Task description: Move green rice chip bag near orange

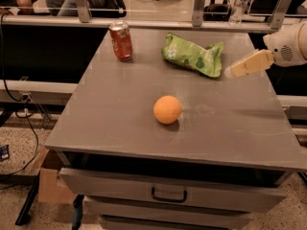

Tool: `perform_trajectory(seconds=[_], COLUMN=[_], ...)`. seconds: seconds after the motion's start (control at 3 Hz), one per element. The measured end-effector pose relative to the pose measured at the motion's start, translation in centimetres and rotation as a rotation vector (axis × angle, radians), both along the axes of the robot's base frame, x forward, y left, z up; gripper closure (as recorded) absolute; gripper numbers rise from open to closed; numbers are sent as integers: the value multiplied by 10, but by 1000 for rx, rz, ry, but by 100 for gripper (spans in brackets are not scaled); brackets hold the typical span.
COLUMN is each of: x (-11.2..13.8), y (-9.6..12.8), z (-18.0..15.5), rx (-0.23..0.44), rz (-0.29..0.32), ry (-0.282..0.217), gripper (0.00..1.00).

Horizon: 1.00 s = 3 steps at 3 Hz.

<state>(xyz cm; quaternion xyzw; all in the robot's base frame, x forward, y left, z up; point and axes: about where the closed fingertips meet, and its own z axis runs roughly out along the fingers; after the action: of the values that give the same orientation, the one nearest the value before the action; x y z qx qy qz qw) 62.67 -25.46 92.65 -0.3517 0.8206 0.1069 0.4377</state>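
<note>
The green rice chip bag [193,54] lies crinkled on the far middle of the grey table [120,114]. The orange [167,109] sits near the table's centre, well in front of the bag. My gripper [232,72] comes in from the right edge, its cream tip pointing left and hovering just right of the bag's right end, above the table. It holds nothing that I can see.
A red soda can [121,41] stands upright at the far left of the table. A drawer with a dark handle [169,194] sits under the front edge. A water bottle [239,4] stands behind the table rail. A cardboard box [49,181] is on the floor at left.
</note>
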Motion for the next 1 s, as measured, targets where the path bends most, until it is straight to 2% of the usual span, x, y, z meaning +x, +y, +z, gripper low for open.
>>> perform_trajectory(seconds=[0.33,0.67,1.0], x=[0,9,38], y=[0,4,8], z=[0,-6,-19], rx=[0,50,179], rz=[0,-18,-69], ry=[0,-15,-45], gripper=[0,0,0])
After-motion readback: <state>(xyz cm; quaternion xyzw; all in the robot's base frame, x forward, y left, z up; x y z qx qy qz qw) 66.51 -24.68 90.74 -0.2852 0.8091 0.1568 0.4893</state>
